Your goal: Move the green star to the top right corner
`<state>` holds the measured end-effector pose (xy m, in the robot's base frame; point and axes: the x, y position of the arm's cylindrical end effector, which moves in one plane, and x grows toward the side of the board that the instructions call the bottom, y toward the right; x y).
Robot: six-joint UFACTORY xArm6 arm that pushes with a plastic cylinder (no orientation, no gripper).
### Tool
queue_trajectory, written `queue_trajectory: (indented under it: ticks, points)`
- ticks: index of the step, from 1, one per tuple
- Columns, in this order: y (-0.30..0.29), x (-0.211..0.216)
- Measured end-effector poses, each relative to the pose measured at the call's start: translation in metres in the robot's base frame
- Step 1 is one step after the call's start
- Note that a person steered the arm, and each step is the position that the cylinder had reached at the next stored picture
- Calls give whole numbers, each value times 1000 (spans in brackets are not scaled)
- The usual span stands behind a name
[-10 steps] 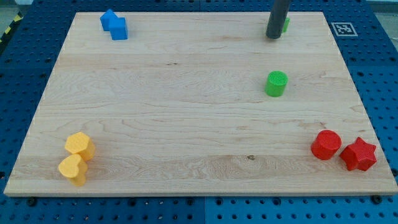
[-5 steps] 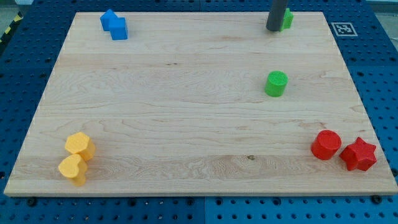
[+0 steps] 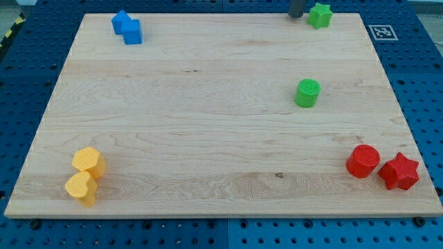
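Green star (image 3: 319,14) sits just to the view's right of my tip (image 3: 296,15), at the board's (image 3: 208,138) top edge. You see a bare rod holding nothing. Push slightly upward and you risk sliding the star off that edge, short of the corner.

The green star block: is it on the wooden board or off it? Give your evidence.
On. The green star block sits wholly on the wooden board, near its top right corner, just inside the top edge. My tip is beside its left.
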<state>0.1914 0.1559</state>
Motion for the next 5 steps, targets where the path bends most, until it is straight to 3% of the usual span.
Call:
queue_trajectory:
  ticks: [3,4,5]
  points:
    - [66,0]
    - [63,0]
    - [22,0]
